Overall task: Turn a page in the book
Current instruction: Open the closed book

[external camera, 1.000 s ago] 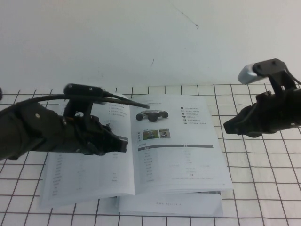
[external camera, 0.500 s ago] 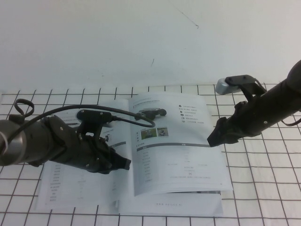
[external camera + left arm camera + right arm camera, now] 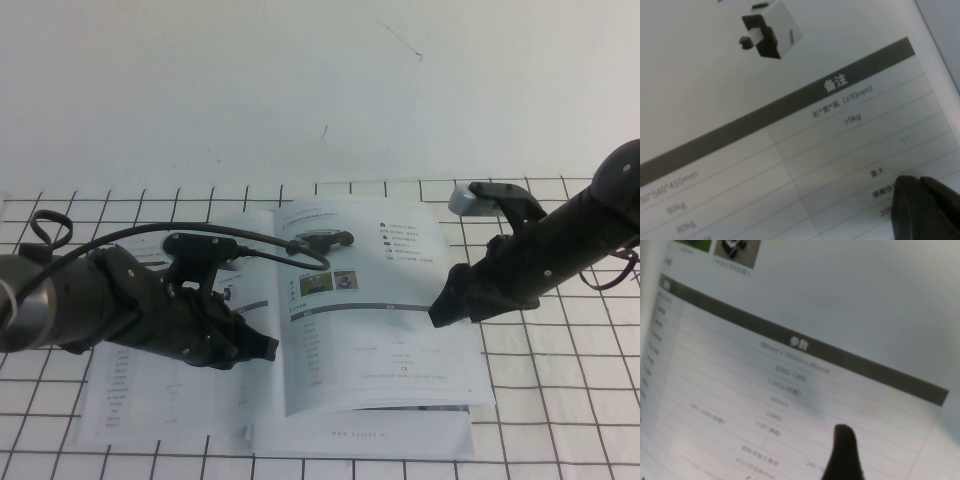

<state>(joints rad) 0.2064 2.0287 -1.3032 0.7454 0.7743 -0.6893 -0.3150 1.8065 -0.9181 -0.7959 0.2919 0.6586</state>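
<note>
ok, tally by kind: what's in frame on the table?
Books: 1, the book, lying open.
Grippers: 2. Left gripper low over the left-hand page; right gripper at the page, near its outer edge.
Cables: 2, a black cable on each arm.
Total: 5

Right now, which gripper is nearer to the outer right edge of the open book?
Right. The right gripper hovers above the book near that edge; the left gripper is over its left half.

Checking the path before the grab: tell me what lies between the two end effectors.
In the high view, only the open book lies between the left end effector and right end effector: its spine gutter and the page.
</note>
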